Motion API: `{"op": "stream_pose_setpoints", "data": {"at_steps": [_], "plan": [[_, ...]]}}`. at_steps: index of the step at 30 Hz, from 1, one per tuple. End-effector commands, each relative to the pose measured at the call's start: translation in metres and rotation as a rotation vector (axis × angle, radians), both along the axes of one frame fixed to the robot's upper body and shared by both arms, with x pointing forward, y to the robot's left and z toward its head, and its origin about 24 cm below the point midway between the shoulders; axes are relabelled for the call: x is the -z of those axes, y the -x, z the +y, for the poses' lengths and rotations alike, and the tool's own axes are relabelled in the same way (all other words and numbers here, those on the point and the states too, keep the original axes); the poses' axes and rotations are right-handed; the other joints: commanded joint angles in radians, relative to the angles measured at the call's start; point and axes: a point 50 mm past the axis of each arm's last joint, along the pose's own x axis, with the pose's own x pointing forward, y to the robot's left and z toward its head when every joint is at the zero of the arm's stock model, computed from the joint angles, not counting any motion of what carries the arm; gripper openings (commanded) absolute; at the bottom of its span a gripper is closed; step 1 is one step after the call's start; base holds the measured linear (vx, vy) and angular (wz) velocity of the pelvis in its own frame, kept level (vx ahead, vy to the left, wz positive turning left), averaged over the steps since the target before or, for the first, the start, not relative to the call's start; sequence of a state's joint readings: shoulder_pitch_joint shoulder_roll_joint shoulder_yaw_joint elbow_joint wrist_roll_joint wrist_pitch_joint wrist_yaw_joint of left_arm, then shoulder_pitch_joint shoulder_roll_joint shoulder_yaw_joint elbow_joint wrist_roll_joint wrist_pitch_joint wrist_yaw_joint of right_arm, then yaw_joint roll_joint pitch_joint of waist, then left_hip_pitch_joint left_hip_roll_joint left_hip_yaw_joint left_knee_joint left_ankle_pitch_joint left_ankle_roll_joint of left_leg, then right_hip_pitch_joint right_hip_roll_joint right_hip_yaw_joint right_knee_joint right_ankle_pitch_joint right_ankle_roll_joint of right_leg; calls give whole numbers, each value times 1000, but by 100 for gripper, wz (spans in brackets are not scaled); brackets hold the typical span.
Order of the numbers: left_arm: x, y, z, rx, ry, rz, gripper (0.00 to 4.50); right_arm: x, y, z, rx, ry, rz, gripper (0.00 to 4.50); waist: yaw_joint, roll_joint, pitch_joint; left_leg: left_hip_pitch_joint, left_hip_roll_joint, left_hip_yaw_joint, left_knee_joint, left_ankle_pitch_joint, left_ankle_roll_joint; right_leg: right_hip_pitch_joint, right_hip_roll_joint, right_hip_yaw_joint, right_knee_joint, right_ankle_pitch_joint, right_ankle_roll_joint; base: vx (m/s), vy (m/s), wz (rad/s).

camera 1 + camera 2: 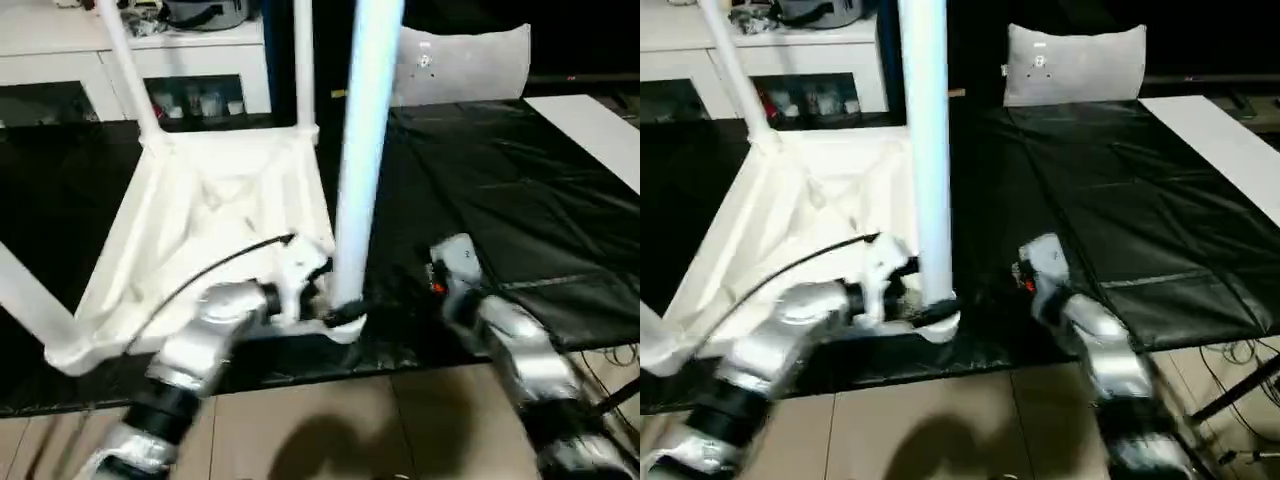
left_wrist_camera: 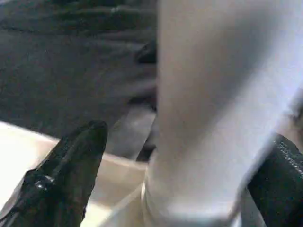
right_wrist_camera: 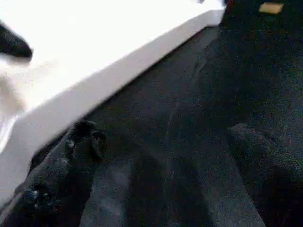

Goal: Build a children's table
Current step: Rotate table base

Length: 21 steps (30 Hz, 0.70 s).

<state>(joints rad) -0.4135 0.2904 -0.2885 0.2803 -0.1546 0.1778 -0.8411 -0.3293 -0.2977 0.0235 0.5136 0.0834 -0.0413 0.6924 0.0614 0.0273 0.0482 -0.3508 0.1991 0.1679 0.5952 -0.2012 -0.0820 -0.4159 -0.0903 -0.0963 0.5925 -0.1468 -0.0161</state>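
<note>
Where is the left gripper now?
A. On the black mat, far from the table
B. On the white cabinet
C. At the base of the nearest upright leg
C: the left gripper has a finger on each side of the nearest leg where it enters the tabletop's corner socket.

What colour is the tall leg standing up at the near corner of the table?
White, faintly bluish, like the rest of the table. The leg shows best in the left eye view.

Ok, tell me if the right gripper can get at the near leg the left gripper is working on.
Probably yes: the right gripper sits just beside the near leg, bare black mat between them.
</note>
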Motion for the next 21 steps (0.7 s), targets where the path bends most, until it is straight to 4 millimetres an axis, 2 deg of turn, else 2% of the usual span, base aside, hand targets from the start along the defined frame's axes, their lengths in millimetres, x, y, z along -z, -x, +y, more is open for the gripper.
{"op": "stream_pose_setpoints", "data": {"at_steps": [1, 6, 7, 10, 13, 14, 15, 16, 17, 21], "plan": [[8, 2, 15, -13, -73, 33, 447, -5, 4, -2, -47, 29, 0, 450, 8, -1, -54, -7, 18, -8, -81, -306, 45, 53, -48, 37, -98, -508, -96, 0, 0, 0], [6, 7, 23, 38, -100, 18, 447, -10, 12, -15, -69, 57, 16, 450, 8, 5, -53, -6, 17, -8, -82, -315, 47, 52, -48, 37, -103, -517, -95, 0, 0, 0], [6, 9, 25, 52, -104, 18, 447, -12, 14, -18, -77, 63, 22, 450, 9, 3, -56, -9, 19, -9, -82, -302, 50, 56, -49, 39, -96, -490, -103, 0, 0, 0], [5, 7, 36, 50, -153, 5, 447, -18, 22, -28, -118, 96, 41, 450, 15, 6, -55, -8, 21, -7, -82, -284, 59, 56, -46, 41, -91, -443, -122, 0, 0, 0], [5, 9, 38, 78, -183, -1, 447, -22, 26, -29, -139, 95, 43, 450, 23, 10, -58, -8, 22, -6, -82, -260, 61, 59, -48, 42, -88, -401, -134, 0, 0, 0], [5, 10, 38, 106, -191, 3, 447, -24, 28, -30, -153, 94, 47, 450, 24, 5, -58, -9, 22, -5, -82, -253, 63, 60, -49, 43, -87, -388, -139, 0, 0, 0], [5, 12, 39, 127, -195, 15, 447, -25, 29, -30, -163, 92, 51, 450, 28, 6, -59, -8, 23, -5, -82, -245, 65, 60, -50, 44, -85, -382, -144, 0, 0, 0], [6, 13, 40, 144, -206, 42, 430, -26, 31, -29, -185, 85, 60, 450, 29, 3, -59, -9, 23, -4, -82, -241, 65, 60, -50, 44, -85, -381, -145, 0, 0, 0], [7, 13, 41, 145, -209, 48, 420, -26, 32, -28, -192, 82, 63, 450, 33, 6, -59, -7, 24, -4, -82, -242, 65, 60, -50, 45, -83, -381, -148, 0, 0, 0], [9, 11, 44, 150, -223, 81, 401, -30, 36, -24, -249, 69, 76, 450, 37, 5, -56, -6, 24, -4, -82, -252, 58, 59, -52, 44, -87, -403, -146, 0, 0, 0]]}}
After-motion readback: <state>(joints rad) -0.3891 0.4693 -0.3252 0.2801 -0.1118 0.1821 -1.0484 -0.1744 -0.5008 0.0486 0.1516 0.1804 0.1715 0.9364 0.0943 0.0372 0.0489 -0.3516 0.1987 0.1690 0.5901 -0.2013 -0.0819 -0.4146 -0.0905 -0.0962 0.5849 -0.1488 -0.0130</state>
